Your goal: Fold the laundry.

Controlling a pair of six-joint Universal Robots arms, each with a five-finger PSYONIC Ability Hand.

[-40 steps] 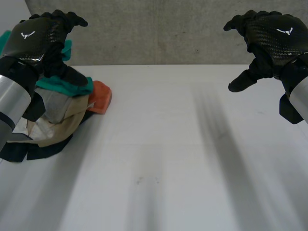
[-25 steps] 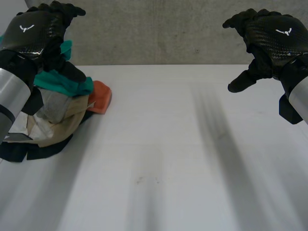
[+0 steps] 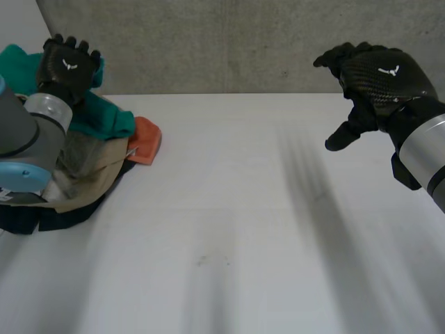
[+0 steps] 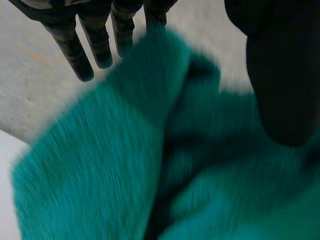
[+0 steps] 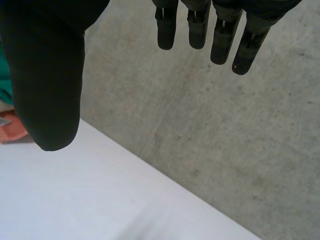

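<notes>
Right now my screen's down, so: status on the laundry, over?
Left robot hand open, over the green cloth atop the laundry pile. Right robot hand open, above the table. Nothing folded yet.

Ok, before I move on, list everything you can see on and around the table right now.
teal fleecy cloth: one, teal, top of the laundry pile, under the left hand
orange cloth: one, orange, pile's side nearest the table's middle
grey cloth: one, grey, below the teal one
beige cloth: one, beige, pile's front
black cloth: one, black, pile's bottom
white table: one, white, under everything
concrete wall: one, grey, behind the table
left hand: one, black, open, over the teal cloth
right hand: one, black, open, raised, holding nothing
</notes>
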